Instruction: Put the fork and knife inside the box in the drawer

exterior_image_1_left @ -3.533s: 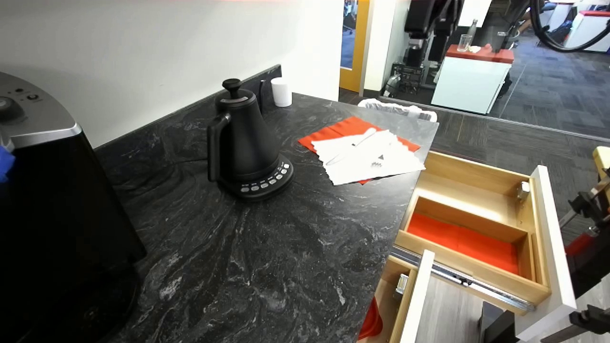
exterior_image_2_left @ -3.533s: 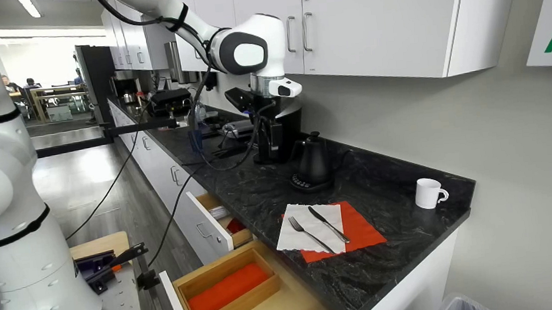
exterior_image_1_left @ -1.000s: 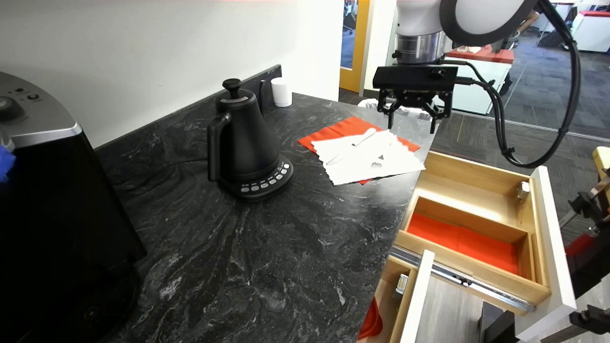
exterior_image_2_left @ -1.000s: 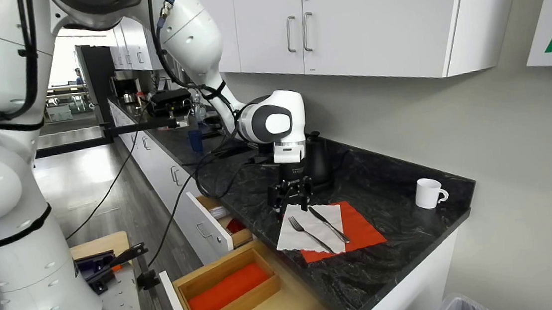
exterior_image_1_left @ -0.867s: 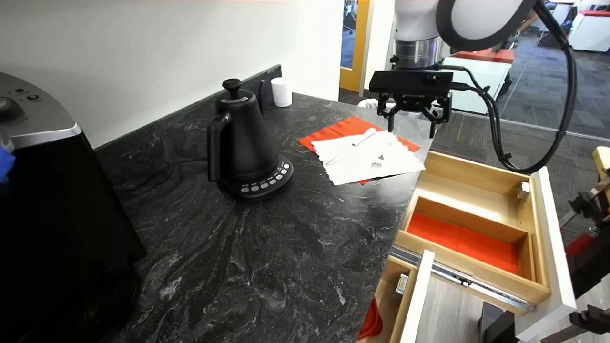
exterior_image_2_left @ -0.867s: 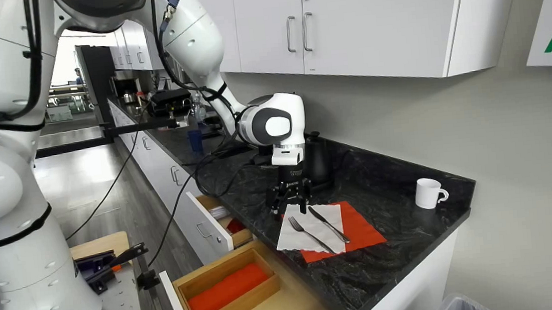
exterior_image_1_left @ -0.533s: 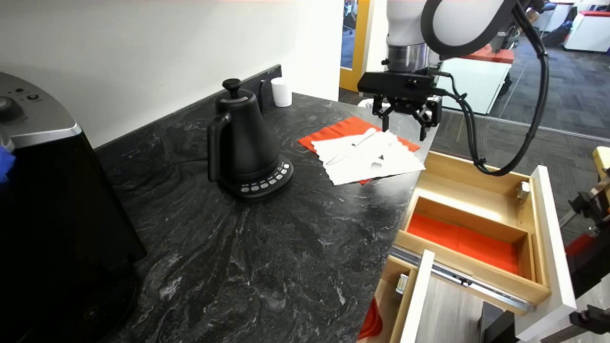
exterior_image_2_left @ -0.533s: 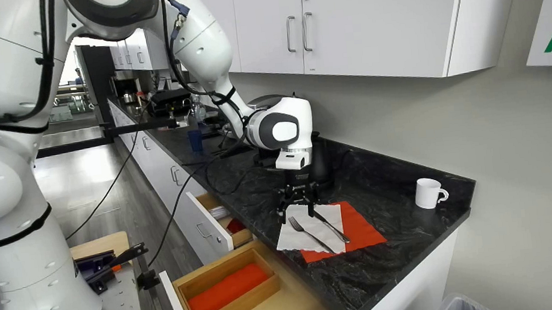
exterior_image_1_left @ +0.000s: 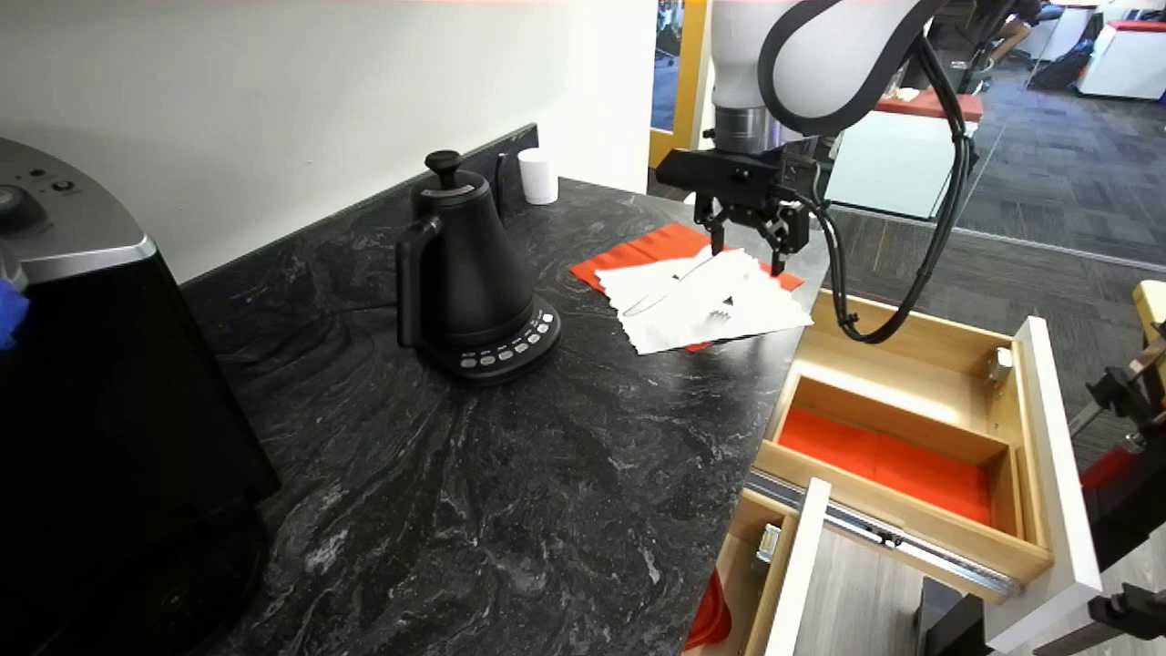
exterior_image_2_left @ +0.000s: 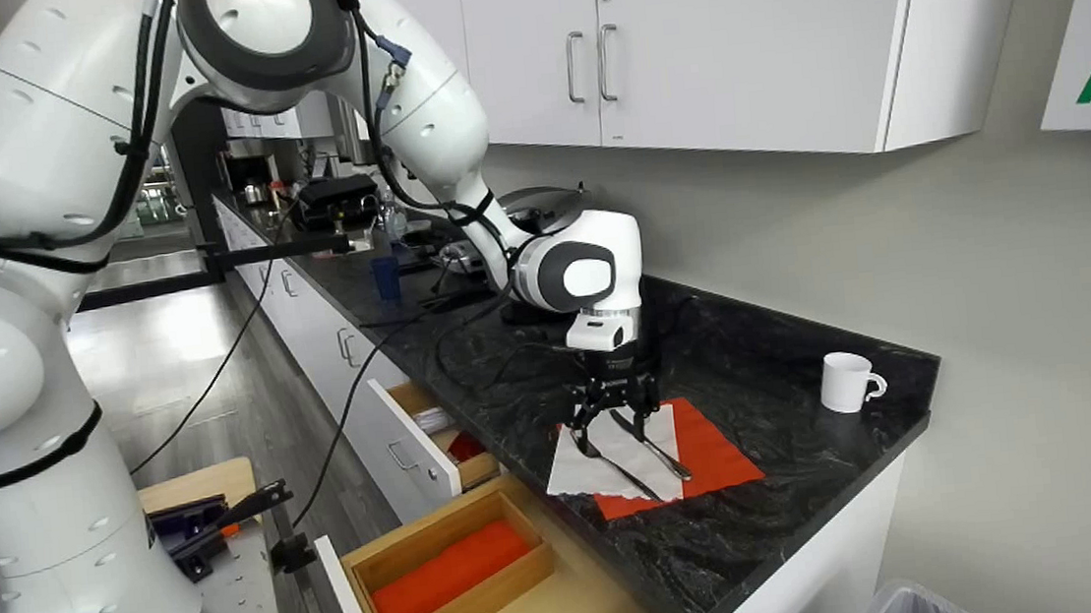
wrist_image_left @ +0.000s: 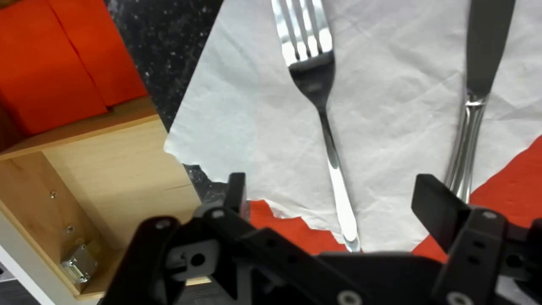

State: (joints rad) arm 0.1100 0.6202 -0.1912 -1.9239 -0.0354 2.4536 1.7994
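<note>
The fork (wrist_image_left: 329, 140) lies on white paper with its tines pointing away from my gripper (wrist_image_left: 330, 180). My gripper is open and empty, its fingers either side of the fork's handle end and apart from it. The knife (wrist_image_left: 480, 80) lies to the right, its handle partly behind the right finger. Both exterior views show the gripper (exterior_image_1_left: 747, 262) (exterior_image_2_left: 613, 439) low over the fork (exterior_image_2_left: 628, 477) and knife (exterior_image_2_left: 665, 456). The box (exterior_image_1_left: 902, 419) (exterior_image_2_left: 477, 599), with red-orange bottom, sits inside the pulled-out drawer (exterior_image_2_left: 553, 612). The drawer (wrist_image_left: 127, 169) also shows in the wrist view.
The white paper (wrist_image_left: 389, 144) lies over a red sheet (exterior_image_2_left: 717, 459) near the dark counter's edge. A black kettle (exterior_image_1_left: 474, 255) and a white mug (exterior_image_2_left: 846, 384) stand on the counter. A second drawer (exterior_image_2_left: 420, 456) is partly open. Wall cabinets (exterior_image_2_left: 740, 43) hang above.
My gripper has come down from high near the kettle and across over the paper to the cutlery, turning a long way. The fork, knife, box and drawer have not moved.
</note>
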